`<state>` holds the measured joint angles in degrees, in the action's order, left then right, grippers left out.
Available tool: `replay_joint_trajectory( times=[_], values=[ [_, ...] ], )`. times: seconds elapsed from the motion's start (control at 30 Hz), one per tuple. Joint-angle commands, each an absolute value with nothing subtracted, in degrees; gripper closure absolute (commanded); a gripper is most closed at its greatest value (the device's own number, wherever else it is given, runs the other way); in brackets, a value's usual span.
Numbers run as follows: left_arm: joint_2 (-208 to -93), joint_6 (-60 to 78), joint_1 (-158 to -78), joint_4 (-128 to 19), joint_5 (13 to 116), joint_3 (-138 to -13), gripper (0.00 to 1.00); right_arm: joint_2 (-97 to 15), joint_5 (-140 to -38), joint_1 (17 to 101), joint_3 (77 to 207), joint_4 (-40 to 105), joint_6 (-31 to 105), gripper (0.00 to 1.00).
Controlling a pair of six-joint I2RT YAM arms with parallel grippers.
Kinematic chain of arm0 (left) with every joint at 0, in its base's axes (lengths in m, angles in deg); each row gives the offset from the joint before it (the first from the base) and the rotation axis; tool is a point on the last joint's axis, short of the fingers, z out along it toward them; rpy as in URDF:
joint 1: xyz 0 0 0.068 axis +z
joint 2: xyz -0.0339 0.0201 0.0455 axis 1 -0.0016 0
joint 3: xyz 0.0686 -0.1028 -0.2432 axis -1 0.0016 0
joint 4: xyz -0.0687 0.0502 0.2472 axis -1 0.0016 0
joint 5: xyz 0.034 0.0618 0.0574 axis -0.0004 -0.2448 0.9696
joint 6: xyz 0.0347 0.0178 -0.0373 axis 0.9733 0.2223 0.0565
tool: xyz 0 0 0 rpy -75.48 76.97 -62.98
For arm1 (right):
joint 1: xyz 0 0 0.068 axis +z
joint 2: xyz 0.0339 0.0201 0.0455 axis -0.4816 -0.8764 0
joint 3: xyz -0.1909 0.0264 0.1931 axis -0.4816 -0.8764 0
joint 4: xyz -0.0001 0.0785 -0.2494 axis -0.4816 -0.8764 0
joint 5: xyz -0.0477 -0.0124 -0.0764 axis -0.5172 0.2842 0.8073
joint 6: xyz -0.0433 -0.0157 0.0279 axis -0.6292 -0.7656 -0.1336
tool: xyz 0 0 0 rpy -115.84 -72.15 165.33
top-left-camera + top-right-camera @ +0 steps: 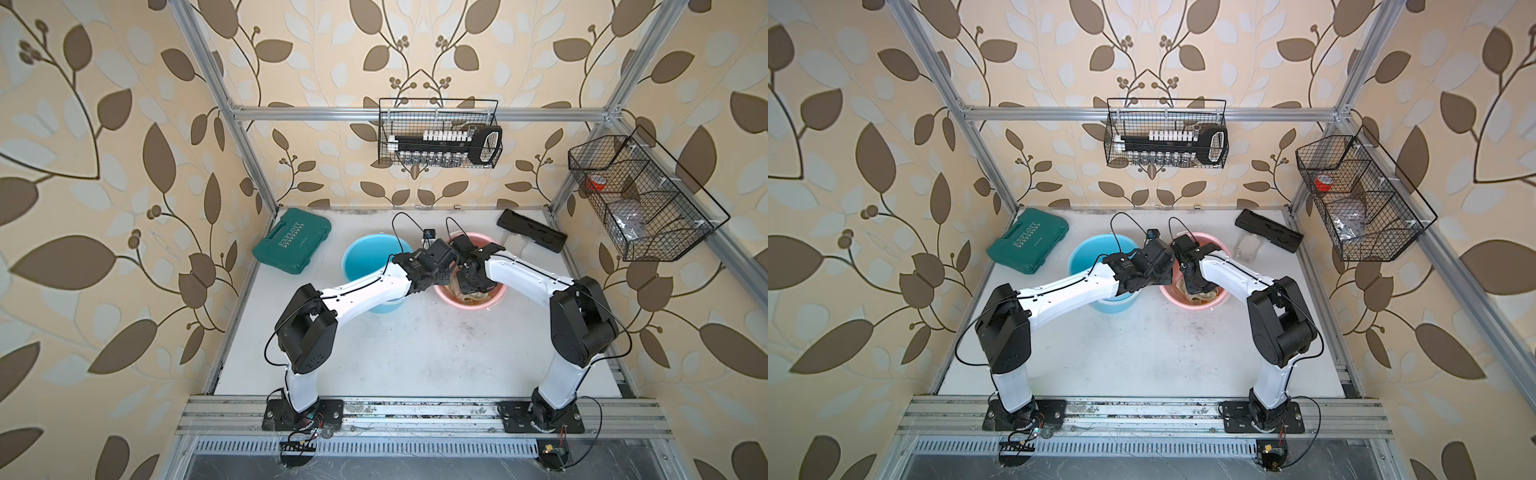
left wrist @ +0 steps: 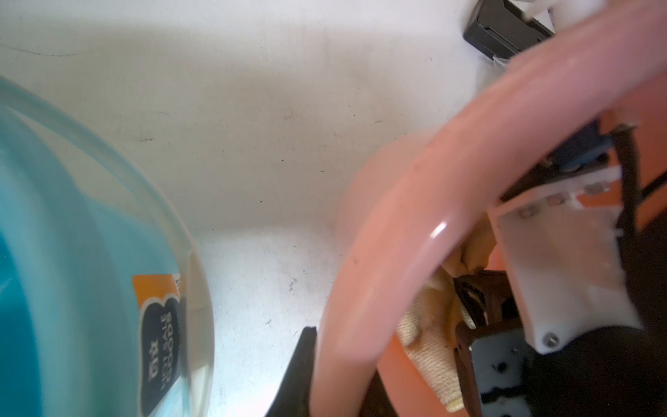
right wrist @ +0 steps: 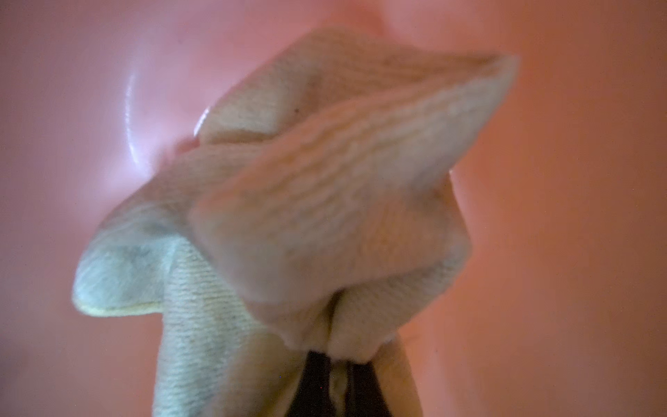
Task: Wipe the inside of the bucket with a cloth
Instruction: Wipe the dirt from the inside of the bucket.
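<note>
Cloth [image 3: 325, 202], soft and limp, handles best by a bunched fold, as clamped between the jaws of the right gripper [image 3: 334, 382], while the left gripper [image 2: 341, 390] pinches the rim of the bucket [image 2: 415, 216].

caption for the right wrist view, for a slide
Inside the pink bucket, the right gripper is shut on the bunched beige cloth.
</note>
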<state>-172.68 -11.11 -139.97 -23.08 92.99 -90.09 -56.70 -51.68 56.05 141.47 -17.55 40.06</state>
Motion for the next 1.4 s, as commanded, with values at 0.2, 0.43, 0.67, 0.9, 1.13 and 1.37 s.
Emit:
replay_joint_trajectory(
  times=[0.2, 0.43, 0.67, 0.9, 1.13, 1.37],
  values=[
    [-171.12, -6.56, -141.15, -18.76, 89.16, -87.75, 1.0, -62.76, -62.31, 55.77, 141.36, -13.4, 43.83, 1.0],
    [-171.36, -6.62, -141.15, -18.52, 88.55, -88.35, 1.0, -62.37, -81.58, 55.72, 137.98, -4.09, 46.01, 1.0],
    [-171.53, -7.18, -141.15, -19.28, 88.25, -88.14, 1.0, -57.49, -100.33, 55.36, 134.06, 12.27, 53.99, 1.0],
    [-172.21, -6.93, -141.15, -18.88, 88.34, -88.0, 1.0, -52.12, -107.51, 54.93, 132.06, 23.7, 61.02, 1.0],
    [-172.41, -7.65, -141.06, -19.33, 88.9, -87.71, 1.0, -48.14, -113.55, 55.09, 129.86, 27.56, 63.28, 1.0],
    [-172.49, -7.28, -141.06, -18.78, 90.17, -88.28, 1.0, -45.11, -107.25, 56.11, 129.84, 8.27, 50.17, 1.0]
  ],
)
